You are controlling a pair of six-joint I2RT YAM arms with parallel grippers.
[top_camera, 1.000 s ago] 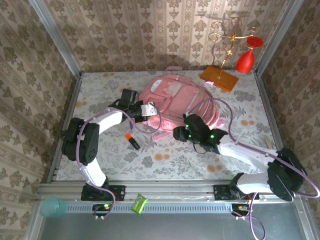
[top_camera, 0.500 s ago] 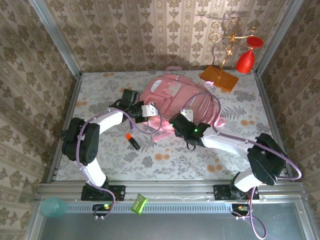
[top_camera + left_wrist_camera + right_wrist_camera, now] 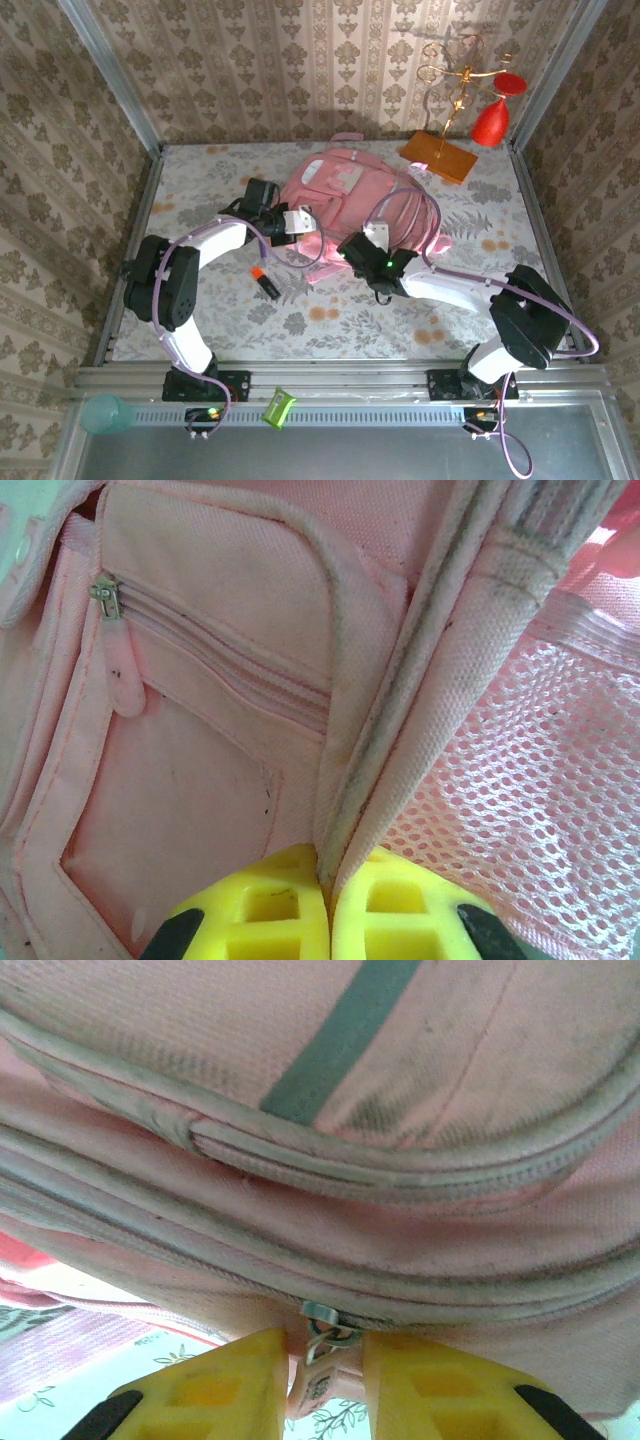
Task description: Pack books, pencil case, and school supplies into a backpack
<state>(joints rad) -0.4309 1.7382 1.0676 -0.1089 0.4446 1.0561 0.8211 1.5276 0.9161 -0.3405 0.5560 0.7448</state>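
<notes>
Pink backpack (image 3: 345, 190), right claw (image 3: 325, 1350) moved up onto zipper pull (image 3: 312, 1388)

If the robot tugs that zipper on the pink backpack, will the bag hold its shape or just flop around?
Probably floppy: the backpack folds thin where the left gripper pinches it. A tug on the zipper pull at the right gripper would likely drag the soft bag unless that pinch holds.
</notes>
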